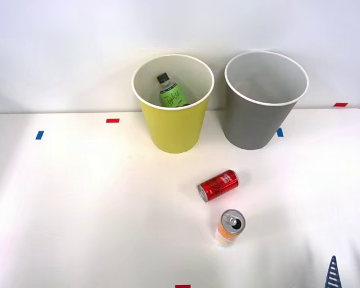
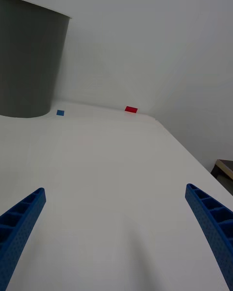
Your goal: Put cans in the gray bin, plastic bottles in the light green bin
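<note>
- The cans are lying and standing on the white surface (image 1: 78,210), toward its near edge and right of middle: the orange-and-white can (image 1: 229,228) is standing upright, silver top showing, nearest of all.
- The right gripper (image 2: 116,237) is hovering over bare surface near the near right corner, its blue ribbed fingers (image 2: 19,223) spread wide with nothing between them; one fingertip is showing at the front view's lower right.
- The red can (image 1: 218,185) is lying on its side just beyond the orange-and-white can, apart from it.
- The light green bin (image 1: 173,114) is standing upright toward the far edge, holding the plastic bottle (image 1: 171,92), black cap up, leaning inside.
- The gray bin (image 1: 265,99) is standing upright just right of it, the two apart.
- Small red and blue tape marks (image 1: 112,120) are sitting along the far edge.
</note>
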`<state>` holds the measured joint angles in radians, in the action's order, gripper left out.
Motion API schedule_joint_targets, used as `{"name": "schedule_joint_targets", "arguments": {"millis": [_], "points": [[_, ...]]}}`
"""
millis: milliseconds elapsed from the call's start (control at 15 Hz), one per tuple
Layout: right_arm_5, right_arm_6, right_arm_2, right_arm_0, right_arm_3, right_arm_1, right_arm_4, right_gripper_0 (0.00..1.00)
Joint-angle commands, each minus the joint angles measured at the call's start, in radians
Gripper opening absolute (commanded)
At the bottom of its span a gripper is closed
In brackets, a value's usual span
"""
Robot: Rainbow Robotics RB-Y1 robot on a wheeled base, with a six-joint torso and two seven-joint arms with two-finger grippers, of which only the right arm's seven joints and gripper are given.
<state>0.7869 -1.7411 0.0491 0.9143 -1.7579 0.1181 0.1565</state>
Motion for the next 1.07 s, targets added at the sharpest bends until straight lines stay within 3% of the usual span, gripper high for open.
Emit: {"name": "schedule_joint_targets", "arguments": {"millis": [67,1067], "points": [[0.000,0.000,0.000,0.000,0.000,0.000,0.000,1.00],[0.000,0.000,0.000,0.000,0.000,0.000,0.000,1.00]]}}
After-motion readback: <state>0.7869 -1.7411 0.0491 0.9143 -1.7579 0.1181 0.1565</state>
